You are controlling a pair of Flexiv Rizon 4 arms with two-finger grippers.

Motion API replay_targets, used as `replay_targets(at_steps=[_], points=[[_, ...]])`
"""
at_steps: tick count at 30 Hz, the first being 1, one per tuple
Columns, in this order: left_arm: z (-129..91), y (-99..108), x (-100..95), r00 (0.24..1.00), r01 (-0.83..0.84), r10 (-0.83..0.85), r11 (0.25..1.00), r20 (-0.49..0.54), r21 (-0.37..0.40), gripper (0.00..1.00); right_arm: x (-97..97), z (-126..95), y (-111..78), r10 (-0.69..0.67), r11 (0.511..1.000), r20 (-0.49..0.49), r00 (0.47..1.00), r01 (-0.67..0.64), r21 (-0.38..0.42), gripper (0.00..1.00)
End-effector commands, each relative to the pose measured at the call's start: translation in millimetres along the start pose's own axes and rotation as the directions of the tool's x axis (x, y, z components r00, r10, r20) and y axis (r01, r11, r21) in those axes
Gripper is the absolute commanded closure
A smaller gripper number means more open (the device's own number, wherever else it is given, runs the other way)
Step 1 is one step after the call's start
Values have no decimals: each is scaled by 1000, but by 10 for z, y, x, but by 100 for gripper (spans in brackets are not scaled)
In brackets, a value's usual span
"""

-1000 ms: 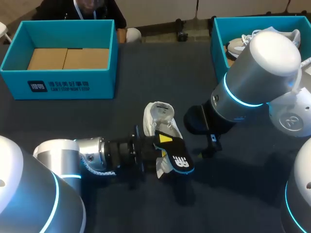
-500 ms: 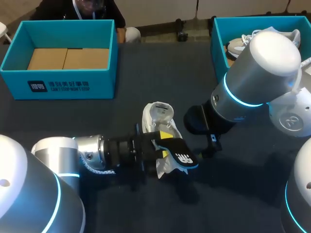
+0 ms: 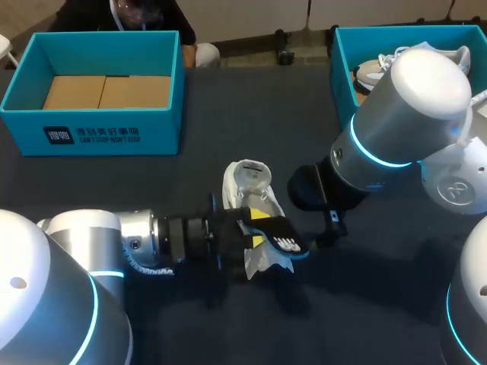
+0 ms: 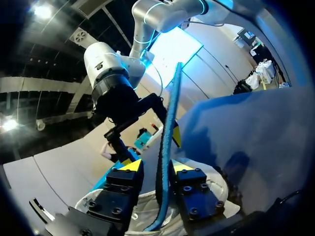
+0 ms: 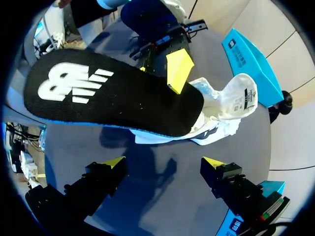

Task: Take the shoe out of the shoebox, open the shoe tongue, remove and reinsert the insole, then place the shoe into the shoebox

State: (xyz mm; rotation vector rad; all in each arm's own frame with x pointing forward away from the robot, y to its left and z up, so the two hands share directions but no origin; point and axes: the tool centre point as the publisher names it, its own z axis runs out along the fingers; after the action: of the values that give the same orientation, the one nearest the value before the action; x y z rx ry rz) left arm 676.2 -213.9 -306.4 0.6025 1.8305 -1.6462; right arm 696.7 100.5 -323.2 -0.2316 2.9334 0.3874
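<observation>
Head view evenly lit, soft shadows on dark desk lower centre. Left wrist view dim, blown-out light panel, lamp hotspots. Strong fisheye warp at wrist-view rims.

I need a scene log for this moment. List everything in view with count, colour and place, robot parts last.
shoe: one, white, on the table's middle
insole: one, black with blue edge, held above the shoe's front
left shoebox: one, teal, far left of table
cardboard: brown, lining the left shoebox
right shoebox: one, teal, far right
second shoe: at least one, white-grey, inside the right shoebox
table: one, dark
left arm: silver, from the left
right arm: silver-white, from the right
left tool: yellow tips, shut on the insole
right tool: yellow tips, open, beside the shoe
</observation>
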Motion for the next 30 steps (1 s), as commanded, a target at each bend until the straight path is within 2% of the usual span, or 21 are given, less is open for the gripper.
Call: replay_targets(at_steps=[1,2,3,5,12,28,29,30], points=[[-38,-78,4,1000,3,-3,997,0,-74,81,13,0,-8,-1,1000,1,1000,1,-2,0],[-39,-74,8,1000,3,-3,997,0,-74,82,13,0,-8,-1,1000,1,1000,1,-2,0],[-40,-63,20,1000,5,-5,997,-3,-76,94,13,0,-8,-1,1000,1,1000,1,-2,0],[-39,-45,39,1000,5,-5,997,-6,-79,100,13,0,-8,-1,1000,1,1000,1,-2,0],[-24,45,99,1000,21,-22,997,-11,-80,100,13,0,-8,-1,1000,1,1000,1,-2,0],[-84,333,77,999,38,-38,990,2,-133,100,13,0,-8,-1,1000,1,1000,1,-2,0],[-88,336,76,999,36,-36,990,1,-136,92,13,0,-8,-1,1000,1,1000,1,-2,0],[-91,336,74,999,37,-37,990,2,-137,79,13,0,-8,-1,1000,1,1000,1,-2,0]])
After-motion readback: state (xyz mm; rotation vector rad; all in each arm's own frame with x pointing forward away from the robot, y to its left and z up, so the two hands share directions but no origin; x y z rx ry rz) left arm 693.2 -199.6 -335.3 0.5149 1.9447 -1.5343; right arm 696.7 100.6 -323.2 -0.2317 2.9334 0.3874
